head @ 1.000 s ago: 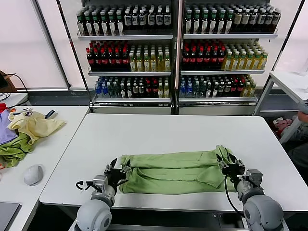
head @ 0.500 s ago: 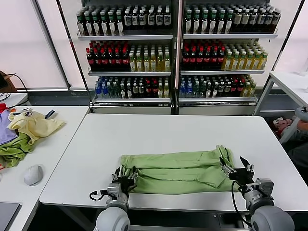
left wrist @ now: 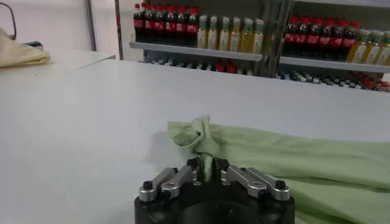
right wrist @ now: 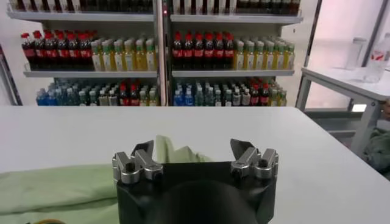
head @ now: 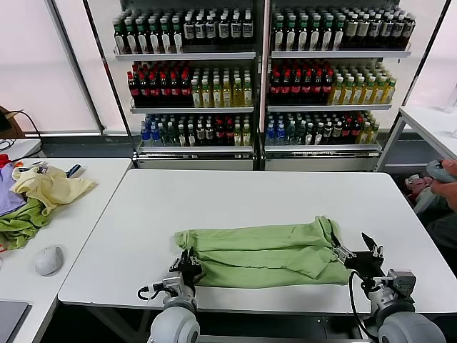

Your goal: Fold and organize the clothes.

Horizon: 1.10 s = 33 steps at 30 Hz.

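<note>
The sage-green T-shirt lies folded into a long band across the near part of the white table. No printed graphic shows. My left gripper is at the band's left end, shut on a pinch of the green cloth. My right gripper is open and empty, just off the band's right end, at the table's near edge. In the right wrist view the shirt's end shows beyond the spread fingers.
A side table to the left holds a pale yellow garment, a darker green one, a purple one and a grey mouse. Drink shelves stand behind. A person's hand shows at far right.
My left gripper has come down and shut on the shirt's left end. My right gripper has let go of the right end and drawn back to the right.
</note>
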Motion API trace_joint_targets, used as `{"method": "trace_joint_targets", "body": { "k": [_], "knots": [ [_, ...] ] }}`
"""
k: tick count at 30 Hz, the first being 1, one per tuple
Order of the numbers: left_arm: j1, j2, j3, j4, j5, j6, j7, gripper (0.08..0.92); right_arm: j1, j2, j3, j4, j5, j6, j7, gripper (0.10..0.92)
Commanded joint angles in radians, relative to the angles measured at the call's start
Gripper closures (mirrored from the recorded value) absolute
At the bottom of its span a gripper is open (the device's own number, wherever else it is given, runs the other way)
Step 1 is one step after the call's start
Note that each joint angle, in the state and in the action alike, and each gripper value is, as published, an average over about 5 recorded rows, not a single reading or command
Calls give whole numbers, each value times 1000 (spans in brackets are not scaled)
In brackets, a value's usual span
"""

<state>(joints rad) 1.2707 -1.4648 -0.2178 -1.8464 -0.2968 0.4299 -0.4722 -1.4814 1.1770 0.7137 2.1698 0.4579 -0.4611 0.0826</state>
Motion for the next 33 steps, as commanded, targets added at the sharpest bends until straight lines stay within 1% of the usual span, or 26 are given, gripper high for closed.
{"method": "trace_joint_targets", "body": {
  "k": [1, 3, 7, 12, 15, 17, 20, 22, 25, 28, 33],
  "knots": [
    [6, 66, -96, -27, -58, 0, -8, 848, -14, 0, 16, 21, 11, 4, 1, 203],
    [10, 106, -145, -45, -77, -2, -1, 871, -16, -1, 22, 24, 17, 6, 2, 203],
    [18, 194, -278, -77, -128, -5, 20, 876, -12, -5, 30, 27, 29, 8, 3, 203],
    [13, 320, -455, -90, -200, -6, 54, 876, -2, -5, 25, 30, 35, 8, 3, 203],
    [9, 367, -527, -115, -283, 1, 71, 876, 5, -3, 16, 32, 35, 8, 4, 203],
    [11, 373, -545, -163, -371, 14, 78, 876, 8, -1, 11, 32, 33, 8, 3, 203],
    [19, 338, -518, -273, -520, 35, 85, 876, 11, 1, 3, 32, 29, 8, 3, 203],
    [26, 289, -460, -345, -605, 39, 89, 876, 12, 1, -1, 30, 26, 8, 3, 203],
    [22, 200, -356, -412, -705, 38, 92, 876, 13, 2, -6, 27, 20, 8, 3, 203],
    [-10, 121, -253, -417, -763, 33, 90, 876, 9, 3, -8, 27, 15, 8, 2, 203],
    [-66, 16, -84, -337, -745, 15, 82, 876, 3, 6, -10, 28, 7, 11, 1, 203]
  ]
}}
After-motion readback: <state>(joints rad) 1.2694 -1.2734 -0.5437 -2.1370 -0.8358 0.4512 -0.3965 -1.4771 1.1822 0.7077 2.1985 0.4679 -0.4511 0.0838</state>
